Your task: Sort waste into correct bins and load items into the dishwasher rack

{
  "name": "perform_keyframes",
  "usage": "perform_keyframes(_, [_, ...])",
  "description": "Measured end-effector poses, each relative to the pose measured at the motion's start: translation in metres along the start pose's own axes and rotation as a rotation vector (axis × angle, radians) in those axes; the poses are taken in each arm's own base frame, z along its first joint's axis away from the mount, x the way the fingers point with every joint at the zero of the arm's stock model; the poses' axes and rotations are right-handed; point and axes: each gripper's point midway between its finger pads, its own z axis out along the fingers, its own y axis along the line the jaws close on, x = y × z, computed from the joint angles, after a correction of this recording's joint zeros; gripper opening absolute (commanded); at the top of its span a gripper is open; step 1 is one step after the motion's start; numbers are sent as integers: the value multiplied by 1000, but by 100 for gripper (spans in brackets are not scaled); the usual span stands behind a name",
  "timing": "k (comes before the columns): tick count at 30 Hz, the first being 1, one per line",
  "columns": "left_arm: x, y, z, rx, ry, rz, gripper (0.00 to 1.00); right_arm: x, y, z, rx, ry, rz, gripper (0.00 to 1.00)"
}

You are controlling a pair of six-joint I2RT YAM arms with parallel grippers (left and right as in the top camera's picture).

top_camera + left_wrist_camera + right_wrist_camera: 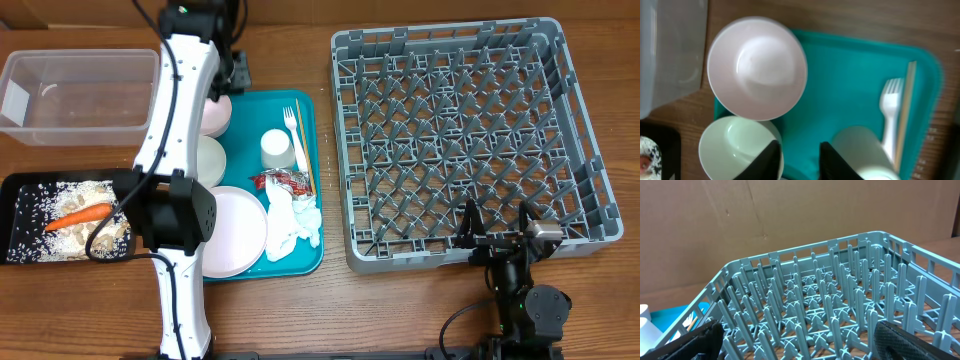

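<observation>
Your left gripper (799, 161) is parted and empty at the bottom of its wrist view, over the teal tray (850, 85) and just beside the white bowl (732, 147). Your right gripper (800, 347) is wide open before the grey rack (830, 305). In the overhead view, the carrot (80, 215) lies in the black tray (14, 252) at lower left.

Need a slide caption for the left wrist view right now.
Left tool, jaws apart and empty, over the teal tray between a white bowl and a cup, pink bowl beyond.
</observation>
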Motion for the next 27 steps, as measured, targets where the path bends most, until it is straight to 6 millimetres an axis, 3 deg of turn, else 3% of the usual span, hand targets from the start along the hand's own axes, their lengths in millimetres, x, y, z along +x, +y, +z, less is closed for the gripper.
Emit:
perform_keyframes(3, [-2,-10,-37,92,-26,-10,82,0,0,0,0,1,0,100])
perform_keyframes(4, [0,-13,-48,121,-29,-6,100,0,0,0,0,0,0,100])
perform_keyframes(9, [7,-31,-81,267,-32,12,100,0,0,0,0,0,0,100])
perform_keyframes(16, [21,-56,-101,437,12,42,100,0,0,0,0,0,1,100])
perform_keyframes(22, [63,-41,-133,431,54,62,100,0,0,0,0,0,0,100])
perform_keyframes(27, [119,-8,-150,321,90,70,100,0,0,0,0,0,0,100])
